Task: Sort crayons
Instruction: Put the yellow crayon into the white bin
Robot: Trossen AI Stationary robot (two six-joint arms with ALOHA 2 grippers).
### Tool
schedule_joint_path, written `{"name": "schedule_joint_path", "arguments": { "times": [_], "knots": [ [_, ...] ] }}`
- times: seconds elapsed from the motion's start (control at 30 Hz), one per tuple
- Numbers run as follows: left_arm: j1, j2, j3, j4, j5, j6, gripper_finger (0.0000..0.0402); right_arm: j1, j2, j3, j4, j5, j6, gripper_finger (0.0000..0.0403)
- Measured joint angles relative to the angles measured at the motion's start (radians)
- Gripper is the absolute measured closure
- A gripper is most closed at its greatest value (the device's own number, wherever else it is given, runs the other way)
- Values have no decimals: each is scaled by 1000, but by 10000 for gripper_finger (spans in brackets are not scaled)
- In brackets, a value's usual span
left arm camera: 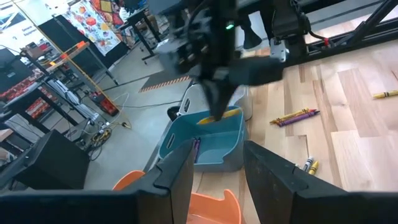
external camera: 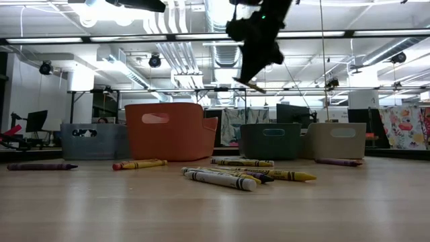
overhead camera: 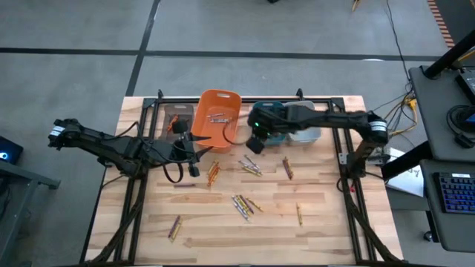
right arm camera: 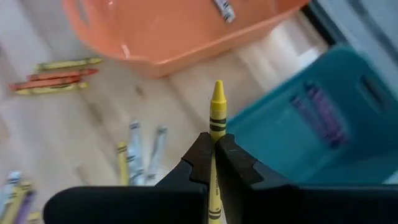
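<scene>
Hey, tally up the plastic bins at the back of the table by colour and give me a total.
Grey bin: 1
Orange bin: 1
Teal bin: 1
Beige bin: 1
Total: 4

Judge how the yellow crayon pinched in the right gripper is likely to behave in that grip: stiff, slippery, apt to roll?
The yellow crayon juts straight out of the right gripper without sagging, so it is probably stiff. The fingers pinch only a narrow band of its paper wrapper, so it could pivot or slip. Round and thin like those lying on the table, it would likely roll if dropped.
</scene>
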Motion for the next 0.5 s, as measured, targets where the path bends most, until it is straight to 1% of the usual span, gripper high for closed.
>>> {"name": "schedule_joint_path", "arguments": {
  "times": [0.23,0.37,0.5],
  "knots": [
    [0,0,0,0,-4,0,278,-133,131,177,-138,3,-151,394],
    [0,-1,0,0,-5,7,278,-220,184,250,-224,3,-214,394],
    [0,-1,0,0,-61,20,278,-314,214,291,-340,4,-236,394]
  ]
}}
